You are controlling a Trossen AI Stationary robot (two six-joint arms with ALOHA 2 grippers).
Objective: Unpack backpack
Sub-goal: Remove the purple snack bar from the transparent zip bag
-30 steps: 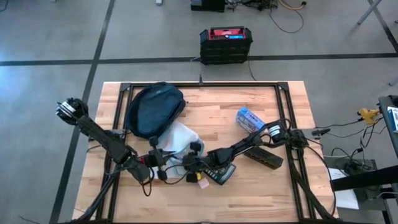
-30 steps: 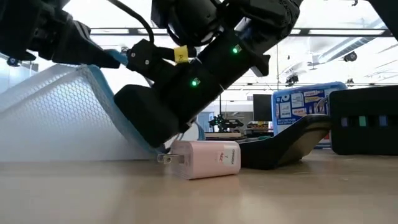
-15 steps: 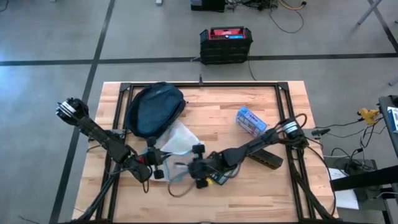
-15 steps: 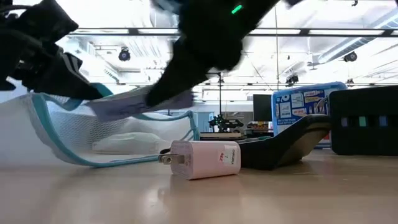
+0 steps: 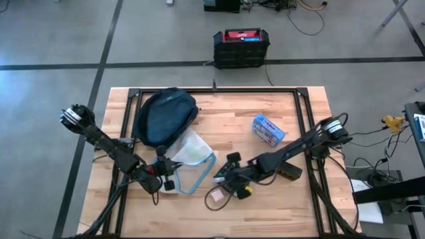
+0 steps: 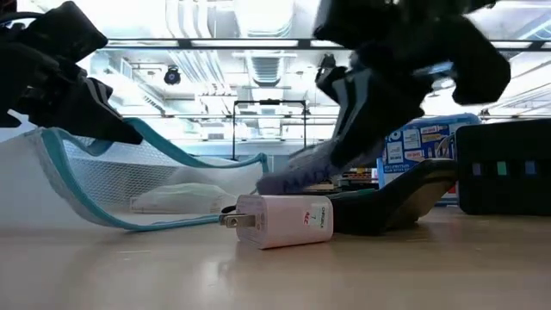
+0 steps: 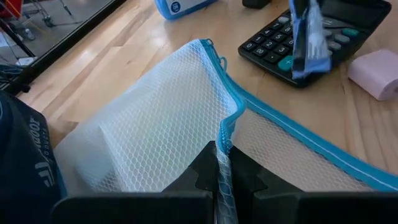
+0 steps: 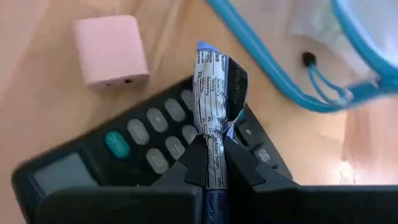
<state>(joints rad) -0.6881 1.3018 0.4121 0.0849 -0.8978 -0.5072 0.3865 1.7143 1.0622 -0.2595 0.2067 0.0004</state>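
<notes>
The dark navy backpack (image 5: 165, 116) lies at the table's far left. In front of it lies a white mesh bag with blue zip trim (image 5: 189, 159), its mouth facing the table's right. My left gripper (image 5: 169, 180) is shut on its trim. My right gripper (image 5: 224, 178) hangs above a black calculator (image 8: 155, 152), shut on a small blue-and-white printed packet (image 8: 217, 87). A pink charger (image 5: 216, 197) rests on its side beside the calculator. My left gripper pinches the mesh bag's blue zip edge (image 7: 225, 146) between its two fingers, coming slanting down from the table's left. The held edge is raised, while the rest of the bag lies slack on the table. My right gripper pinches the packet's crimped end (image 8: 213, 144) between its two fingers, slanting down. The packet sticks out past the fingertips, lifted clear above the calculator.
A blue box (image 5: 267, 129) lies toward the far right, and a black case (image 5: 285, 169) lies right of the calculator. A black box with a red top (image 5: 241, 46) stands on the floor beyond the table. Bare wood shows along the near edge.
My right gripper has drawn back out of the mesh bag with the packet, going up and toward the table's right, over the calculator. My left gripper has sunk a little, and the bag's raised side has slumped lower, its mouth now gaping.
</notes>
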